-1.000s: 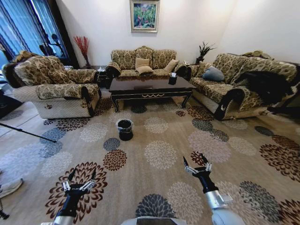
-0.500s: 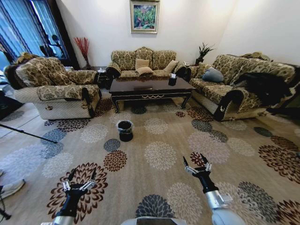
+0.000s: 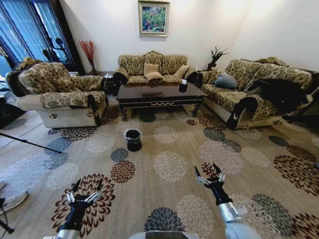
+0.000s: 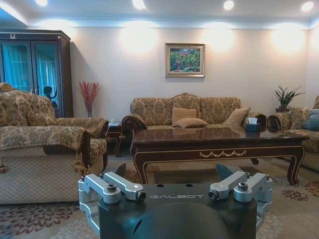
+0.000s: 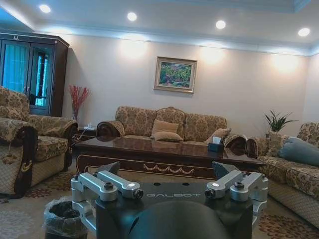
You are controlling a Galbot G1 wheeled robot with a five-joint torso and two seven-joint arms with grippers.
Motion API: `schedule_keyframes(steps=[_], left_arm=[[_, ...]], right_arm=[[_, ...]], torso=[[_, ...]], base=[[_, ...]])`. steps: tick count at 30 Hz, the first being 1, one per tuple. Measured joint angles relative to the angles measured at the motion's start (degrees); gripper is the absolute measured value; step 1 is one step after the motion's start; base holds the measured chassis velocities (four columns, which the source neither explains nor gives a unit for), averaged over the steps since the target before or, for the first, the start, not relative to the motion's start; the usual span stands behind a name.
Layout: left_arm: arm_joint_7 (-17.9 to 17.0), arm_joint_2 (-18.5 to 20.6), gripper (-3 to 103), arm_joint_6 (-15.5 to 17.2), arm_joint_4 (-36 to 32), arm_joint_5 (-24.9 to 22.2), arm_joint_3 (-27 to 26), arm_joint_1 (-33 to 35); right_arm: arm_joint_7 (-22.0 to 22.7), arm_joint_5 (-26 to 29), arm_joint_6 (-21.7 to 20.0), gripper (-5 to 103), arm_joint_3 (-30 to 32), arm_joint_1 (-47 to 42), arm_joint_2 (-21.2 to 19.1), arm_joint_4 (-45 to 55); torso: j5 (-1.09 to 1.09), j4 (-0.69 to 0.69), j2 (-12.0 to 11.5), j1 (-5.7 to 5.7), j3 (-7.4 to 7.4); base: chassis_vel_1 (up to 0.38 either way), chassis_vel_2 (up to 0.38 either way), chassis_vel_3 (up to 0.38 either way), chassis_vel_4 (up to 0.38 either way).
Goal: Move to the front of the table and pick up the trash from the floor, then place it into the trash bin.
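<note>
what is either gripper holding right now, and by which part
Nothing. The left gripper and the right gripper are both open and empty, held high over the carpet, well short of the bin and the table.

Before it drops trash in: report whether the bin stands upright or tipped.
Upright: the trash bin stands on the carpet, its lined rim facing up, before the table.
</note>
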Motion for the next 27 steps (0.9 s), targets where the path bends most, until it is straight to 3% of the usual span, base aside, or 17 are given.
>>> schedule_keyframes(steps=[27], left_arm=[[0.0, 0.0, 100, 0.0, 0.0, 0.0, 0.0, 0.0]], right_arm=[[0.0, 0.0, 0.0, 100, 0.0, 0.0, 0.0, 0.0]], torso=[[0.0, 0.0, 7.3, 3.25, 4.05]], base=[[0.0, 0.0, 0.0, 0.0]])
